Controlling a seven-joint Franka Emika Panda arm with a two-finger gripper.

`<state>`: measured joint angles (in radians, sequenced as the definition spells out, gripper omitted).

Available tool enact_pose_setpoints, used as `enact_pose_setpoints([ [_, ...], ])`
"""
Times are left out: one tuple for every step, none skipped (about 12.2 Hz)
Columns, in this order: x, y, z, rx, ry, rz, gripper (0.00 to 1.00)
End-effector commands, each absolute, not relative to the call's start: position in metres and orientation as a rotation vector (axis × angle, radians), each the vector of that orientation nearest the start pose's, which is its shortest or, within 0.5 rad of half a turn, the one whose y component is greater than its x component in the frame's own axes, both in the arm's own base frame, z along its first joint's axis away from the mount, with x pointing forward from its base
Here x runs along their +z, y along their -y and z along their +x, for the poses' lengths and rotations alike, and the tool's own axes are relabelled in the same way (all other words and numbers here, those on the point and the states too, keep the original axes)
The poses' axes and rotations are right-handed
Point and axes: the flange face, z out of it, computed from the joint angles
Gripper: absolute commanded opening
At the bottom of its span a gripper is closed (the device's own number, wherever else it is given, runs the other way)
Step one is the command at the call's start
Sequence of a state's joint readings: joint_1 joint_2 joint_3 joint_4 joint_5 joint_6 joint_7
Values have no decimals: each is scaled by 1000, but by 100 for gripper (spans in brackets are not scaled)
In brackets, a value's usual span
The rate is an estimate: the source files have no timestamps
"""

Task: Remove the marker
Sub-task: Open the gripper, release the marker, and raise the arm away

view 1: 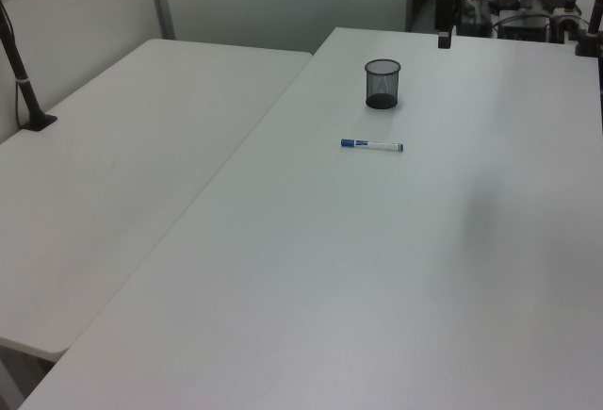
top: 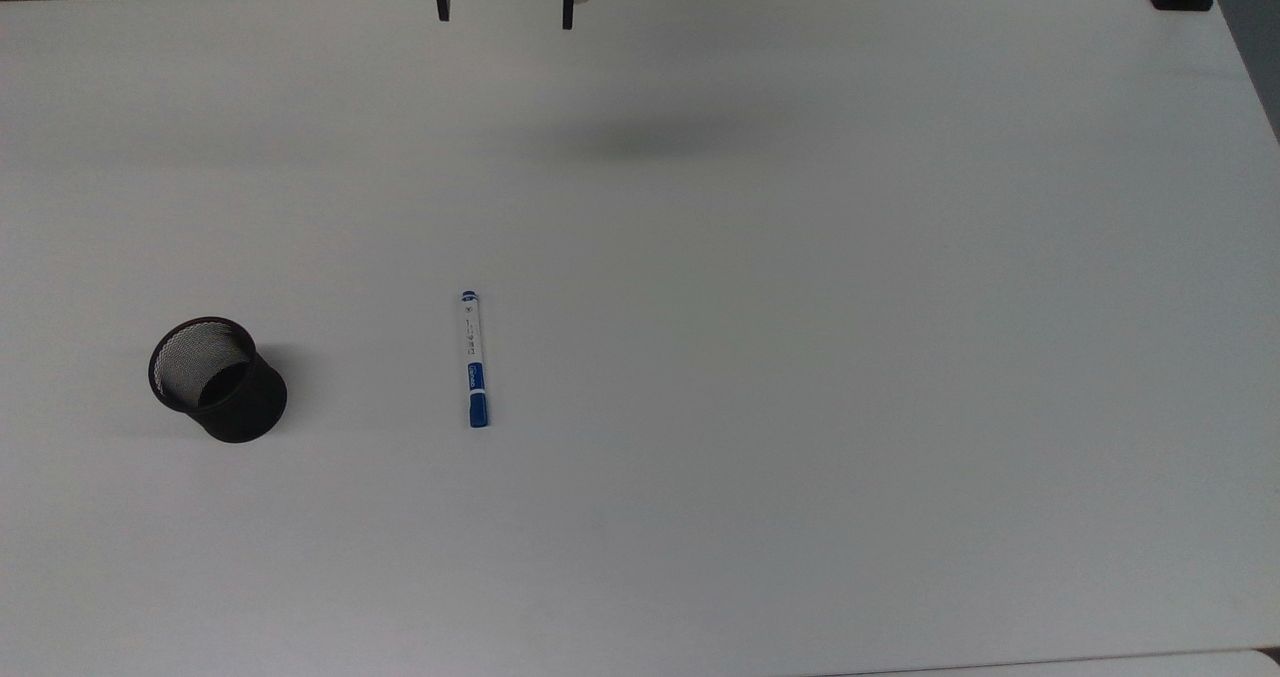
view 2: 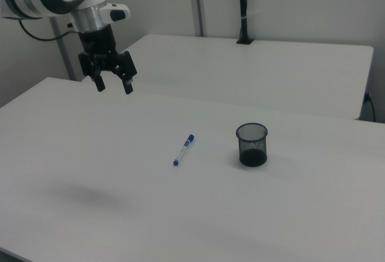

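**Marker lies flat beside the mesh cup, gripper high and spread**

While the marker (top: pixel 473 359) lies flat on the white table (top: pixel 800 357), the gripper (view 2: pixel 113 85) hangs well above the surface with its two fingers spread wide and nothing between them. In the top view the gripper (top: pixel 503 12) shows at the upper edge, near the table's far rim and well apart from the marker.

The marker rests on its side, its white barrel bare to the table. In the top view its blue cap points toward the bottom of the frame and its small blue end toward the top. A black mesh cup (top: pixel 215 378) stands upright to the top view's left of the marker, near it but not touching. In the right view the marker (view 2: pixel 183 149) sits to the right view's left of the cup (view 2: pixel 252 144). In the left view the marker (view 1: pixel 372 145) lies nearer the camera than the cup (view 1: pixel 382 84).

A second white table (view 1: pixel 122 165) adjoins in the left view.
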<state>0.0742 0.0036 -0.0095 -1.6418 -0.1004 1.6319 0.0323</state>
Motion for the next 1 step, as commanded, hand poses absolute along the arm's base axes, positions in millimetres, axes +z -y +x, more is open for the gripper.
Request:
enact_pose_setpoints([
  [590,-27,556,7,40,-3232,100],
])
